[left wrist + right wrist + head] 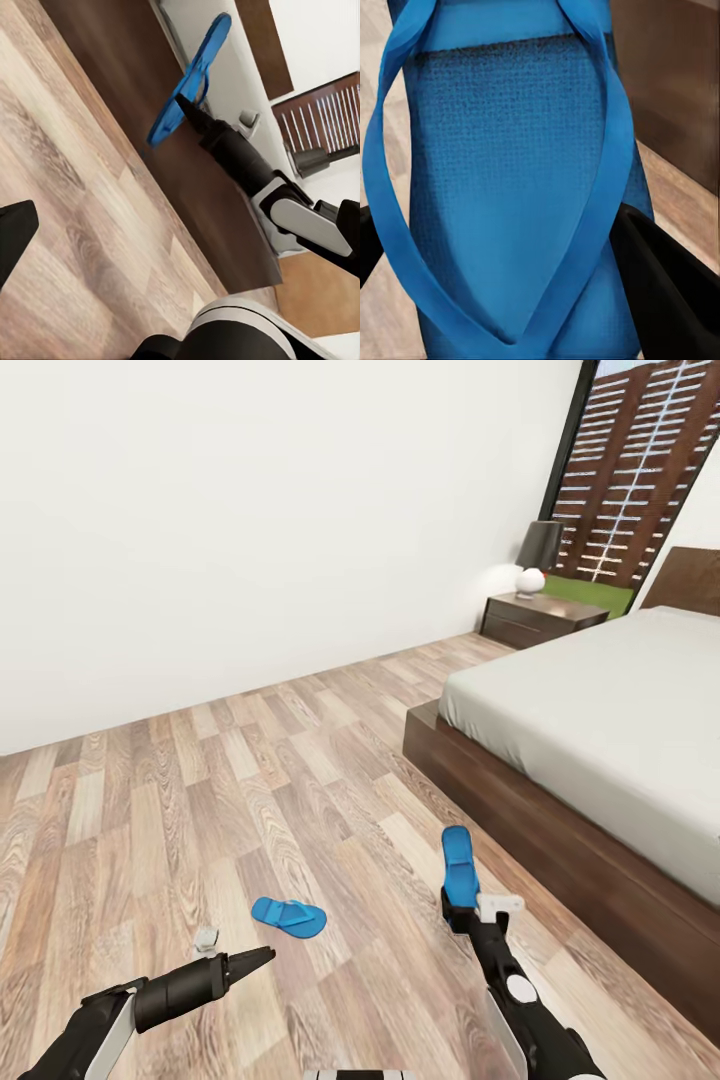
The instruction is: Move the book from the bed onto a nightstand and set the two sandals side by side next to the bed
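My right gripper (pixel 458 908) is shut on one bright-blue sandal (pixel 457 863), held above the floor beside the bed's (pixel 600 730) dark frame. The right wrist view has this sandal (pixel 510 187) close up, strap side showing, with black fingers (pixel 660 277) at its edges. From the left wrist view the held sandal (pixel 187 82) hangs at the right arm's tip. A second sandal (pixel 288 916) lies flat on the wood floor, just ahead of my left gripper (pixel 255 958), which is open and empty. One nightstand (pixel 540 618) stands beside the headboard. The book is out of view.
A dark-shaded lamp (pixel 540 548) with a white round base sits on the nightstand. A white wall (pixel 250 540) runs along the left, and a tall dark-framed window (pixel 630 470) is behind the nightstand. Wood-plank floor (pixel 250 790) stretches between wall and bed.
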